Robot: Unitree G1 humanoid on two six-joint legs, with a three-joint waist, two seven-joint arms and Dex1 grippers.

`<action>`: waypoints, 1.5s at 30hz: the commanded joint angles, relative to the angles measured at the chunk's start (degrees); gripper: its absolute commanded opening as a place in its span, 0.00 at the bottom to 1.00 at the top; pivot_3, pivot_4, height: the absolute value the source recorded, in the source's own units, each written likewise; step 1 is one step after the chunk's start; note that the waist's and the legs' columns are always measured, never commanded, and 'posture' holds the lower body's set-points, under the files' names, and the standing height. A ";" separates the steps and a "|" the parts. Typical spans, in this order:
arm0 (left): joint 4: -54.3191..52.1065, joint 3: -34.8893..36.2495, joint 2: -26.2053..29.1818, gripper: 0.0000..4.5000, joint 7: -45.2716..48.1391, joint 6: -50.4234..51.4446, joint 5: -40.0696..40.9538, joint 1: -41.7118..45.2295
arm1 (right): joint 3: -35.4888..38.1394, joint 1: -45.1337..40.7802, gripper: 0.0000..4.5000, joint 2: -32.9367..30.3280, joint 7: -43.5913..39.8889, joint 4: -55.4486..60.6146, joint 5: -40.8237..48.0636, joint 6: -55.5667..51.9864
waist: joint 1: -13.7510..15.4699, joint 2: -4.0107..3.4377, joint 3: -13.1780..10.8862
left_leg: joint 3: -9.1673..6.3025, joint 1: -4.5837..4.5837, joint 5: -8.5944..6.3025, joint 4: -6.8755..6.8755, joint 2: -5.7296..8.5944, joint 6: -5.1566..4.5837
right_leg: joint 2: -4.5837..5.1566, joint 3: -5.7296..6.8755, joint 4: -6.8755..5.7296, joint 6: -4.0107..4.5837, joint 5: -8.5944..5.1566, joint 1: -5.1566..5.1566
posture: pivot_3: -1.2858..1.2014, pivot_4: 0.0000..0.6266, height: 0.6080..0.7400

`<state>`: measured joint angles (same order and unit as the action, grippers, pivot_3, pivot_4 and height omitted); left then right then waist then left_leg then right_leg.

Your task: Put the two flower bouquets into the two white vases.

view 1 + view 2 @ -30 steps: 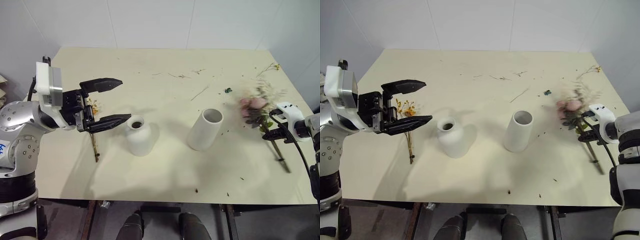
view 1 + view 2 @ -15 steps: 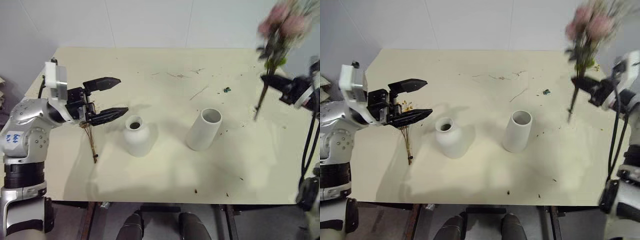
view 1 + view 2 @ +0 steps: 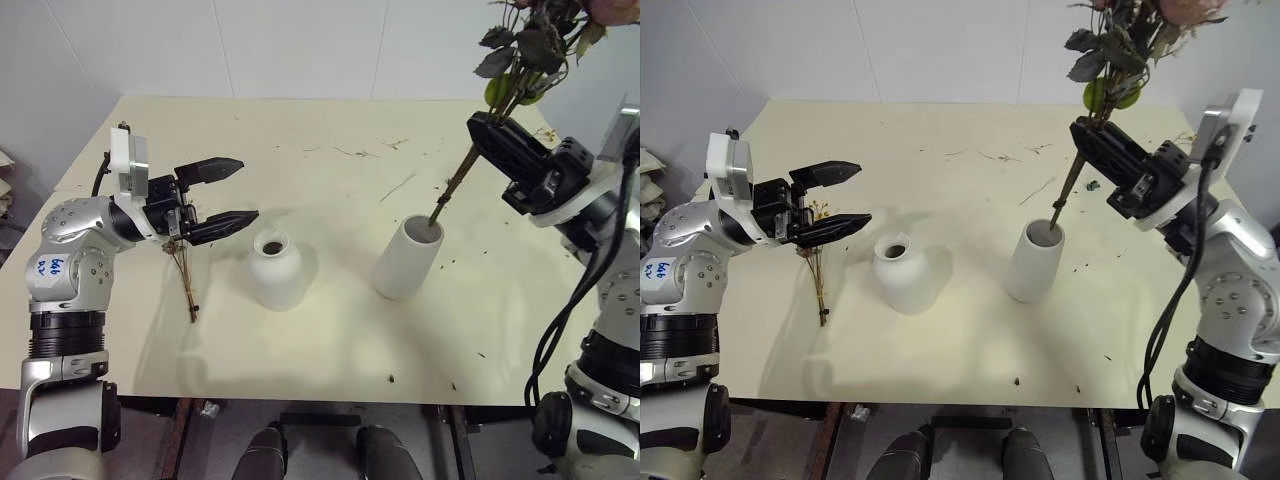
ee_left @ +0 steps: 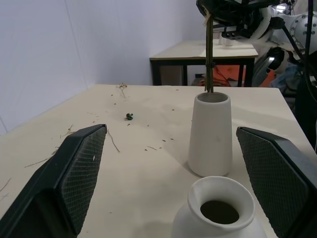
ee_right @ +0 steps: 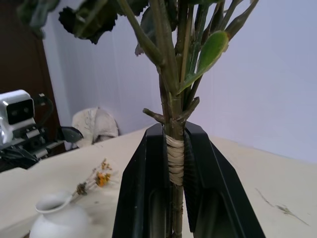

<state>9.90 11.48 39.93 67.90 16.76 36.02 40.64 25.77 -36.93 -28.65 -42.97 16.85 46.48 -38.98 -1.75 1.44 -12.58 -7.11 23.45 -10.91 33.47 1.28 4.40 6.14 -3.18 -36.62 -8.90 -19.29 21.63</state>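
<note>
My right gripper (image 3: 480, 132) is shut on the bound stems of the large bouquet (image 3: 1110, 45) with pink roses and green leaves. It holds the bunch upright and tilted, and the stem ends reach into the mouth of the tall white cylinder vase (image 3: 407, 262). The short round-shouldered vase (image 3: 275, 272) stands to its left with nothing in it. Just left of that vase my left gripper (image 3: 245, 190) hovers open and holds nothing. Below it, flat on the table, lies the small yellow-orange bouquet (image 3: 817, 270). The right wrist view shows both fingers (image 5: 143, 188) clamped on the wrapped stems (image 5: 174, 161).
The cream table (image 3: 330, 330) carries scattered twigs (image 3: 398, 185) and crumbs, mostly at the back and right. A small dark green scrap (image 3: 456, 180) lies behind the tall vase. White walls border the table's far side. A second table (image 4: 218, 49) stands in the distance.
My right arm has swung the large bouquet up from the table's right edge and leftward, so its stems now meet the tall vase's mouth. The left gripper edged forward and stayed open.
</note>
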 commanded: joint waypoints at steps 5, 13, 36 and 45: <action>-3.09 2.20 0.77 1.00 -2.17 -0.57 0.16 0.38 | -3.10 2.01 0.01 0.13 -0.90 -2.08 -0.65 6.46 | 0.02 0.00 0.00 | 0.00 0.00 0.00 -0.06 -0.01 0.00 | -0.01 -0.01 0.05 0.00 0.00 0.01 | 0.52 0.24 1.00; -6.50 5.70 2.90 1.00 -4.90 0.07 0.50 -3.20 | -6.80 6.05 0.31 -3.20 -5.81 -3.05 -2.23 8.58 | -0.07 0.00 0.00 | 0.02 -0.02 -0.01 -0.13 -0.03 -0.01 | -0.04 -0.05 0.08 0.00 -0.01 0.02 | 0.52 0.24 1.00; -18.32 0.62 24.47 1.00 -29.77 54.35 -9.44 -14.36 | -3.00 10.94 0.99 -33.00 -32.70 -11.01 -3.64 12.51 | -0.09 -0.01 -0.05 | 0.04 -0.08 -0.12 -0.33 -0.16 -0.08 | -0.19 -0.14 0.25 0.12 -0.09 0.01 | 0.52 0.24 1.00; -15.82 -3.58 13.85 1.00 -40.41 62.69 -12.89 -10.27 | -4.44 8.58 0.99 -33.90 -36.31 -8.86 -1.72 11.05 | 0.16 0.00 -0.05 | 0.09 -0.08 -0.21 -0.22 -0.33 0.09 | -0.38 -0.16 0.23 0.21 -0.09 0.01 | 0.52 0.24 1.00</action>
<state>-5.99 7.72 53.55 29.33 77.78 24.58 29.02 20.46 -27.20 -61.41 -78.37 5.78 43.26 -27.70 -1.58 1.44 -12.63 -7.02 23.38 -11.13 33.28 0.94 4.50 5.76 -3.34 -36.39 -8.70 -19.38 21.64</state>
